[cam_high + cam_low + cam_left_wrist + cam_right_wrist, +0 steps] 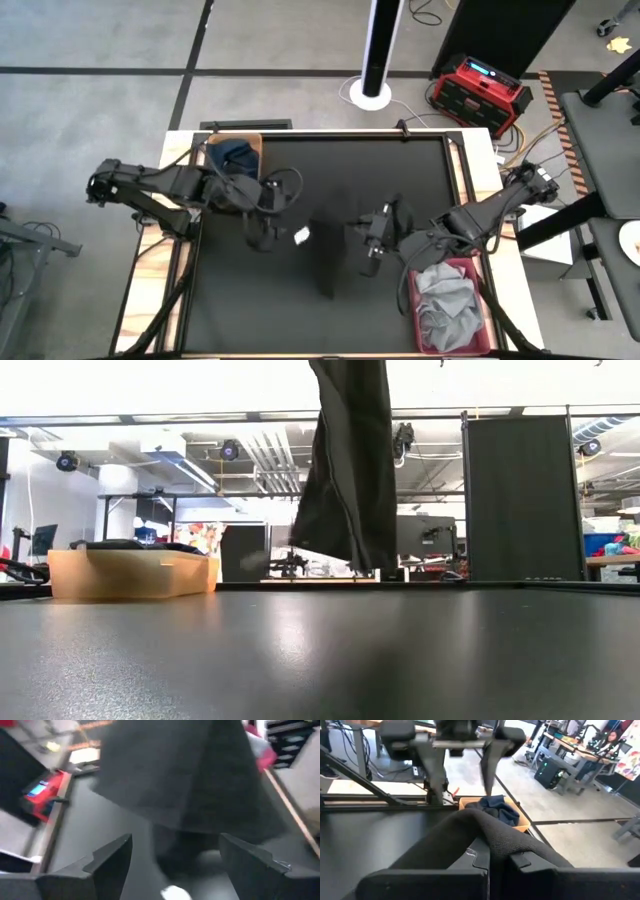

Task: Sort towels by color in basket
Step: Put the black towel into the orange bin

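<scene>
Where it hangs midair, black towel (325, 255) between tan basket (252, 147) and red basket (415, 300)

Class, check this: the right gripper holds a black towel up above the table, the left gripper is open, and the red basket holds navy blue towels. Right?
One error. The red basket holds grey towels, as the high view shows. The right gripper does hold the black towel up, and the left gripper is open.

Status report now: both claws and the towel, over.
Left claw open, clear of the black towel. Right claw shut on it, towel hanging above the table. Nothing in the way seen.
</scene>
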